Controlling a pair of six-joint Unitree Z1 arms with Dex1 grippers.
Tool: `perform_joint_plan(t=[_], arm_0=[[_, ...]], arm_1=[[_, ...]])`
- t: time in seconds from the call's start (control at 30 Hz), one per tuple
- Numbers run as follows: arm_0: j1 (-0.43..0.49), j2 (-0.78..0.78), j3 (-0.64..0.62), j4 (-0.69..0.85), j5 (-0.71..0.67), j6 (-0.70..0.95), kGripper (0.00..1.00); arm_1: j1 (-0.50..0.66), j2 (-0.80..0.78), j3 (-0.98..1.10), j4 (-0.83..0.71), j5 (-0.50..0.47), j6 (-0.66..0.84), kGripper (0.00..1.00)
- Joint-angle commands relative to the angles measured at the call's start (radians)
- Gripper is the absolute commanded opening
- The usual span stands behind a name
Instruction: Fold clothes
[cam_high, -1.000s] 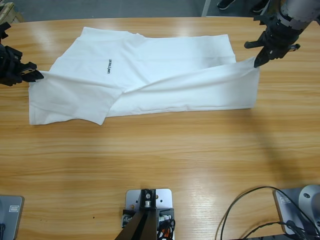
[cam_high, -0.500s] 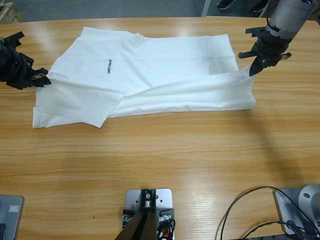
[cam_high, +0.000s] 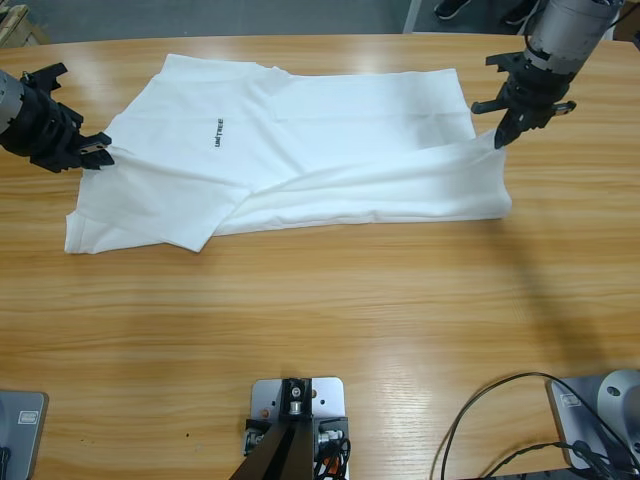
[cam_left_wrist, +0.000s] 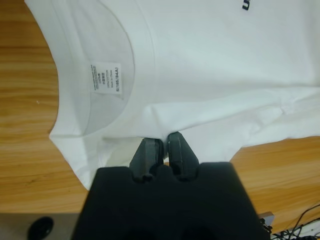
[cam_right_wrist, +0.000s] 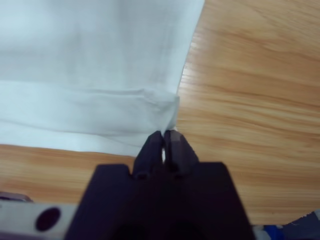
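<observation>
Both grippers are holding their pinched edges lower over the white T-shirt (cam_high: 290, 150) than half a second ago, so the raised near strip is lying flatter and the shirt's near edge is sitting about where it was. The T-shirt is lying spread on the far half of the tabletop, chest lettering (cam_high: 216, 131) up, collar end toward the left gripper (cam_high: 98, 152). The left gripper is clamping shirt fabric just beside the collar, with the neck label (cam_left_wrist: 104, 77) showing beyond its closed jaws in the left wrist view. The right gripper (cam_high: 499, 140) is pinching the hem corner at the opposite end, jaws pressed together on the cloth.

The step in hand looks like a lengthwise fold, bringing the near long edge over toward the far edge. To do it well, both grippers should be travelling at the same pace and height, keeping the strip between them lightly taut so the crease is running straight. A slack middle is likely to leave the diagonal wrinkle below the lettering. Release should wait until both corners are resting on the shirt's upper layer.
</observation>
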Motion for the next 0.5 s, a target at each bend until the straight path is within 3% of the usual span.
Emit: perform_joint_plan(t=[0.03, 0.07, 0.1, 0.23, 0.33, 0.5], arm_0=[[0.028, 0.068, -0.011, -0.008, -0.011, 0.018, 0.183], [0.028, 0.069, -0.012, -0.008, -0.011, 0.018, 0.436], [0.028, 0.070, -0.013, -0.009, -0.011, 0.018, 0.574], [0.033, 0.070, -0.018, -0.008, -0.009, 0.018, 0.841], [0.041, 0.063, -0.026, -0.008, -0.005, 0.022, 0.900], [0.042, 0.008, -0.042, -0.007, -0.005, 0.047, 0.896]], arm_1=[[-0.017, 0.074, -0.033, 0.035, -0.022, -0.014, 0.988], [-0.016, 0.075, -0.034, 0.037, -0.023, -0.014, 0.997], [-0.016, 0.075, -0.035, 0.038, -0.025, -0.014, 1.000], [-0.017, 0.065, -0.042, 0.048, -0.038, -0.014, 1.000], [-0.014, 0.048, -0.055, 0.056, -0.038, -0.014, 1.000], [0.031, 0.032, -0.114, 0.092, -0.037, -0.016, 1.000]])
